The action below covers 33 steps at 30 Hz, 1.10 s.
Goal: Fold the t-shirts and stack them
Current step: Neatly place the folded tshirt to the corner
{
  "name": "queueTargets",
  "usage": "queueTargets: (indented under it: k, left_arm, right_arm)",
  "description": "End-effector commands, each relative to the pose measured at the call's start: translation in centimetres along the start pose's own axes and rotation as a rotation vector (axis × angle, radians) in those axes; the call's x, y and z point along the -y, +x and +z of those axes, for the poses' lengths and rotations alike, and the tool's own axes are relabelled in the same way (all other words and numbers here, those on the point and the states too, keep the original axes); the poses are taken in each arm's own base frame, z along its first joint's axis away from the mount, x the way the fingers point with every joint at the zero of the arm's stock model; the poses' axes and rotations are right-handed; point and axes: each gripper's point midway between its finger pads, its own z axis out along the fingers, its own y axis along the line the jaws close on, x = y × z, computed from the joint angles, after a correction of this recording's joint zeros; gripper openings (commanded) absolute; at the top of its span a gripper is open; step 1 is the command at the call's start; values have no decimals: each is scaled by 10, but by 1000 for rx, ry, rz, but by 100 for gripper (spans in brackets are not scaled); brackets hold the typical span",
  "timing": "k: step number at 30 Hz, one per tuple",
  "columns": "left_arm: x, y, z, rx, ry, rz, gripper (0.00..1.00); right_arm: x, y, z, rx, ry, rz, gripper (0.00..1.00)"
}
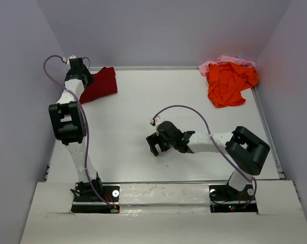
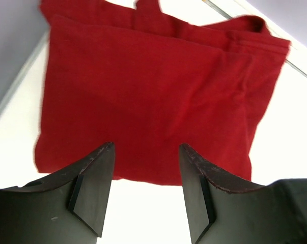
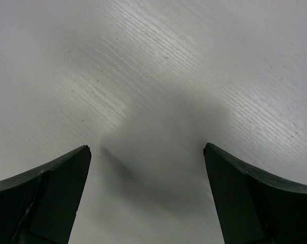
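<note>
A dark red t-shirt (image 1: 100, 85) lies folded into a rectangle at the table's far left corner; in the left wrist view the same t-shirt (image 2: 153, 96) fills the upper frame. My left gripper (image 2: 146, 147) hangs open just above the shirt's near edge, holding nothing; from above the gripper (image 1: 78, 68) sits beside the shirt. A crumpled bright orange t-shirt (image 1: 227, 84) lies at the far right, with a pale pink t-shirt (image 1: 222, 62) bunched behind it. My right gripper (image 1: 154, 147) is open wide over bare table at the middle, nothing between its fingers (image 3: 56, 178).
The white table (image 1: 158, 101) has a raised rim along its back and right sides, close to the grey walls. A purple cable (image 1: 186, 109) loops above the right arm, and another runs along the left arm.
</note>
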Motion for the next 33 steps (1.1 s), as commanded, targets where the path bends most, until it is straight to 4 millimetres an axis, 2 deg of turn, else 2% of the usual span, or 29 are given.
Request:
queueTargets:
  k: [1,7,9,13,22,29,33]
  left_arm:
    - [-22,-26,0,86,-125,-34,63]
    - [-33,-28,20,101,-200,-37,63]
    - [-38,-19,33,70,-229,-32,64]
    - [-46,-18,43,53,-270,-35,65]
    - [-66,3,62,-8,-313,-36,67]
    - [-68,14,76,-43,-308,-27,67]
    - [-67,9,81,-28,-310,-27,67]
  right_arm:
    - [-8,-11,-4,50,-33,-9,98]
    - [-8,-11,-6,54,-31,-10,98]
    - [-8,-11,-5,52,-33,-10,98]
    - [-8,-11,-5,51,-35,-12,98]
    - [-9,-11,-5,52,-38,-9,98]
    - [-8,-11,-5,52,-32,-9,98]
    - [-9,-12,-6,56,-35,-7,98]
